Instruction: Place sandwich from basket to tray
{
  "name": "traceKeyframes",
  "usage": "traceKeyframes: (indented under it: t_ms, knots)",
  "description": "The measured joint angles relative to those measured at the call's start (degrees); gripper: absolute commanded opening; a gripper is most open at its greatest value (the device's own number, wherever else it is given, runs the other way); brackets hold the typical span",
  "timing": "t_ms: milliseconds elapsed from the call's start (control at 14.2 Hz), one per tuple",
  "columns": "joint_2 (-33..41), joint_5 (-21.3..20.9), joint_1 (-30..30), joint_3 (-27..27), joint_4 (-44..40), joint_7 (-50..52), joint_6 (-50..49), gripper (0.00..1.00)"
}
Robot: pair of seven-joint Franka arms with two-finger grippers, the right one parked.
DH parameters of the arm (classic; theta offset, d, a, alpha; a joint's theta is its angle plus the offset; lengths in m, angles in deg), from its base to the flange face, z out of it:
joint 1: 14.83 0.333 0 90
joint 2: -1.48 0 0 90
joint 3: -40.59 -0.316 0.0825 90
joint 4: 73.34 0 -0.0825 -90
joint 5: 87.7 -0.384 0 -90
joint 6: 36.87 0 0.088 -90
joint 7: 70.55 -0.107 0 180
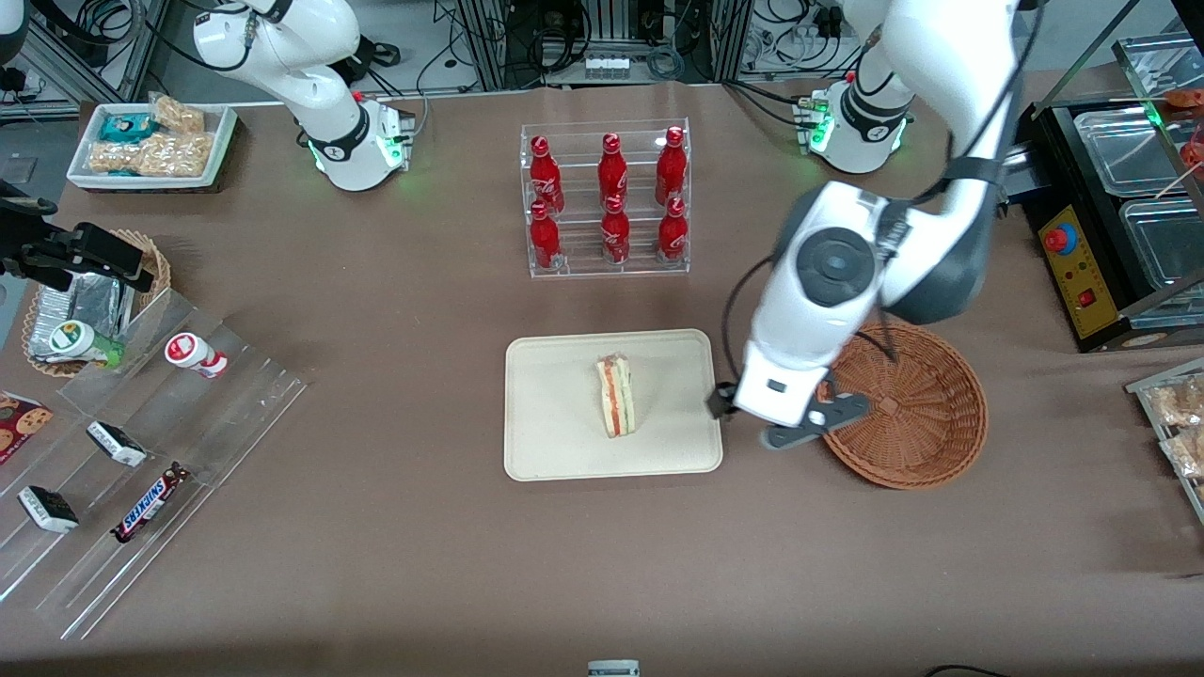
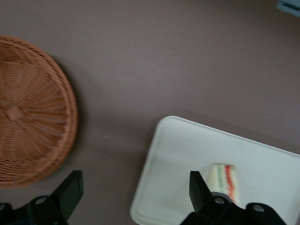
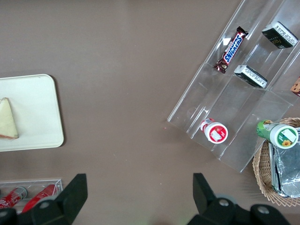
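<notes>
- Front view: you see the sandwich (image 1: pixel 617 396) resting on the tray (image 1: pixel 555 442) at the centre of the frame, standing on one edge with its red and green filling stripe facing up. The tray sits on the brown surface (image 1: pixel 395 527), nearer the camera than the clear rack of red bottles (image 1: pixel 607 197).
- Front view: your gripper (image 1: pixel 788 418) hangs just right of the tray's right rim, between the tray and the basket (image 1: pixel 926 423). Its jaws are spread apart and hold nothing. The arm's white wrist covers the basket's upper left rim, and the part of the basket you can see carries nothing.
- Front view: at the left of the frame you find a stepped clear rack (image 1: pixel 141 470) with a Snickers bar (image 1: pixel 149 503) and small packets, a foil-lined wicker basket (image 1: pixel 85 306) above it, and a white tub of snacks (image 1: pixel 155 141) at the upper left.
- Left wrist view: you look down past the two dark fingers (image 2: pixel 70 190), set wide apart. The basket (image 2: pixel 28 112) and the tray (image 2: pixel 187 154) lie apart on the bare surface, and the sandwich (image 2: pixel 224 180) shows on the tray just beside one finger.
- Right wrist view: the tray (image 3: pixel 40 117) with the sandwich (image 3: pixel 8 119) sits at the left edge of the frame, the stepped rack (image 3: pixel 234 93) at the upper right.
</notes>
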Motion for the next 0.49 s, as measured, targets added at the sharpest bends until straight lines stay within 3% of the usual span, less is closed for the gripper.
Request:
traceKeyframes:
  t_ms: [494]
  knots:
    - [9.5, 0.2, 11.1, -0.1, 7.7, -21.8, -9.9, 1.0]
